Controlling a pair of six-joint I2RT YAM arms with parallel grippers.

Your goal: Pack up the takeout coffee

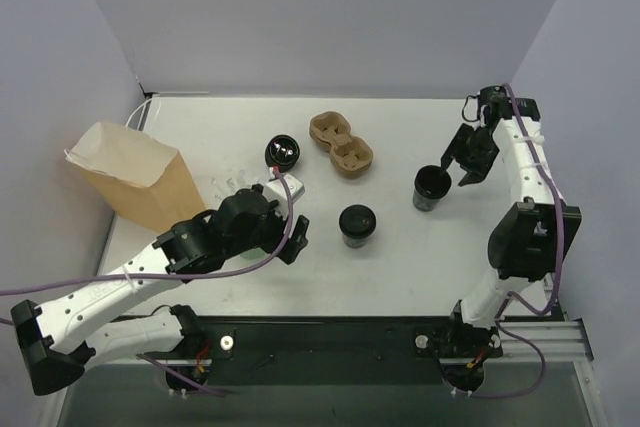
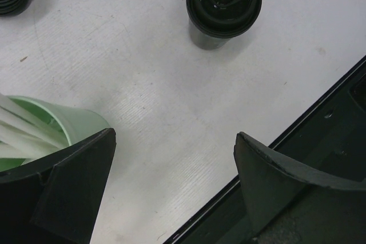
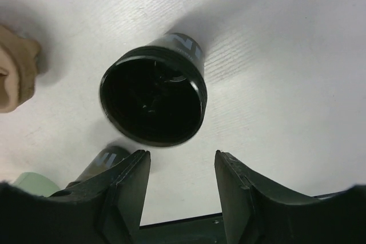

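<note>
The takeout coffee (image 1: 356, 225), a short black cup with a black lid, stands mid-table, and the left wrist view shows it (image 2: 223, 1) from above. My left gripper (image 1: 290, 232) sits to its left, open and empty (image 2: 174, 147). A green cup with white straws (image 2: 68, 124) is just beside its left finger. My right gripper (image 1: 465, 162) hovers at the right, jaws open (image 3: 182, 167) with nothing between them. Just beyond its tips stands a lidless black cup (image 3: 153, 102), which also shows in the top view (image 1: 431, 188). The coffee (image 3: 106, 161) peeks out behind the right gripper's left finger.
A brown paper bag (image 1: 130, 182) stands open at the left. A cardboard cup carrier (image 1: 341, 144) lies at the back centre, with a stack of shiny black lids to its left. The table's black front edge (image 2: 297, 141) runs close to my left gripper.
</note>
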